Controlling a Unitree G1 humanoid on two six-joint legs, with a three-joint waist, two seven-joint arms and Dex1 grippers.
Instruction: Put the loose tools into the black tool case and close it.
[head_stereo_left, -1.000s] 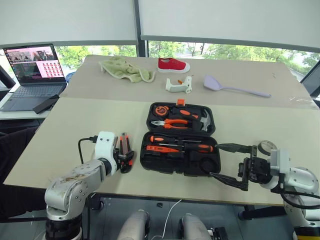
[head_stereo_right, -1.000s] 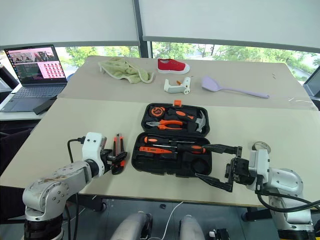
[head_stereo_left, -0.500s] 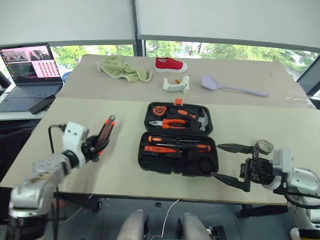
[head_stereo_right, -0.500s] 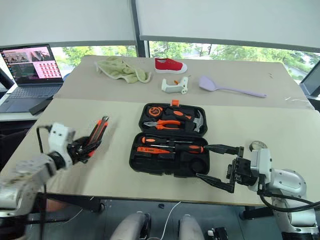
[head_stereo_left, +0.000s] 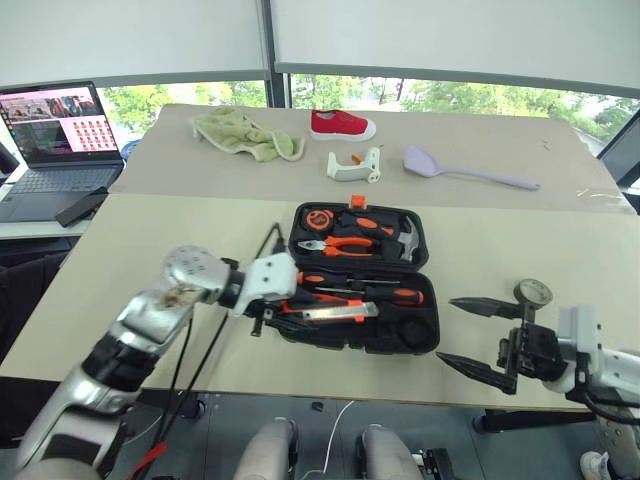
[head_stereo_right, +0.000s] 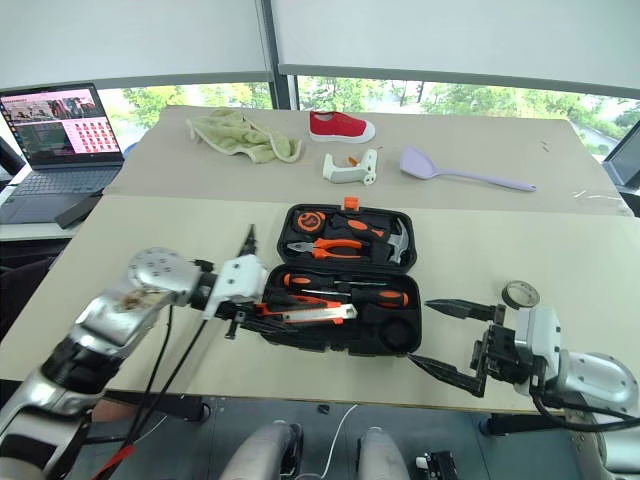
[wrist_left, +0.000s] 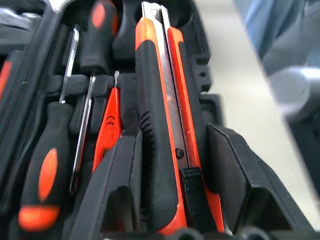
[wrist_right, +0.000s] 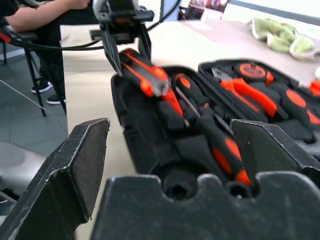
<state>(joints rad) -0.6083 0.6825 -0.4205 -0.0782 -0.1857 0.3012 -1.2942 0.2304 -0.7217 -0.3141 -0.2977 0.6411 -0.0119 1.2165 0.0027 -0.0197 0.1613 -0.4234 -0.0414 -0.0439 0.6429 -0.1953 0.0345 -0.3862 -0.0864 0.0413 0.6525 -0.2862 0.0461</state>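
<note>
The black tool case (head_stereo_left: 362, 280) lies open near the tabletop's front edge, screwdrivers (head_stereo_left: 360, 291) already seated. The left gripper (wrist_left: 172, 165), fingers clamped on the utility knife (head_stereo_left: 330, 311), holds it over the case's front half. By the front right corner, beside the right gripper's (head_stereo_left: 475, 336) spread fingers, the tape roll (head_stereo_left: 532, 293) waits; closing remains.

Daylight is pouring through wide windows (head_stereo_left: 430, 92) at 12 o'clock, their white blinds (head_stereo_left: 450, 40) hanging half lowered over green trees. Beige tables (head_stereo_left: 180, 240) are filling the room, grey floor (head_stereo_left: 320, 440) showing at 6 o'clock.

left tool (wrist_right: 127, 47) gripping utility knife (wrist_right: 145, 75), open tool case (wrist_right: 150, 150)
</note>
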